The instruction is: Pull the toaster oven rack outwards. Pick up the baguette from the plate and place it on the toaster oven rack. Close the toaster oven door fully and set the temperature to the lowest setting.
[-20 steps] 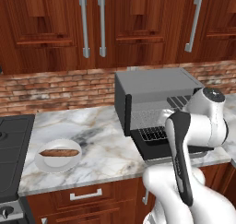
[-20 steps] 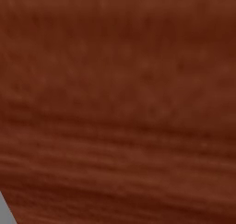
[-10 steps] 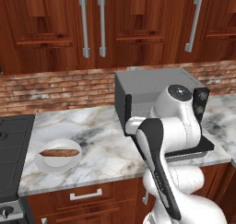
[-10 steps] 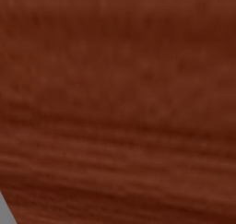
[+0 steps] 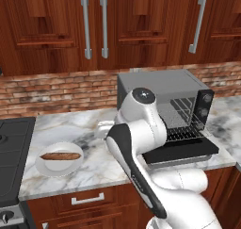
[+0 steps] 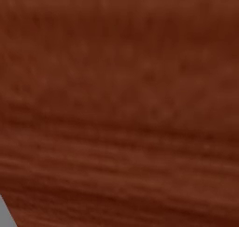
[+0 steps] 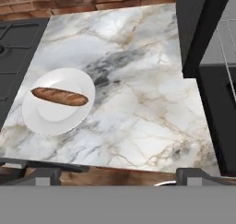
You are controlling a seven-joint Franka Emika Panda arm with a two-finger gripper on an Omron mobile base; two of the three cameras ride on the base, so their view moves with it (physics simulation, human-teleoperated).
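The baguette [image 5: 60, 156] [image 7: 60, 96] lies across the white plate [image 5: 52, 169] [image 7: 50, 121] on the marble counter, left of the arm. The toaster oven [image 5: 155, 84] [image 7: 200, 25] stands at the right. Its door [image 5: 181, 151] [image 7: 221, 112] hangs open and flat, and the wire rack [image 5: 186, 130] sticks out over it. My gripper [image 7: 119, 176] hovers above the counter's front edge, between the plate and the oven. It is open, with its fingertips [image 7: 39, 174] far apart and nothing between them. The plate lies ahead and to the left in the hand view.
A black stove [image 5: 12, 148] [image 7: 18, 48] borders the counter on the left, close to the plate. The brick wall and the wooden upper cabinets [image 5: 94, 25] stand behind. Bare marble [image 7: 138, 103] lies between plate and oven. A brown wooden panel [image 6: 119, 104] is close to the right base camera.
The arm has swung left, from in front of the oven to the middle of the counter, uncovering the open door and the pulled-out rack. The baguette and plate have not moved.
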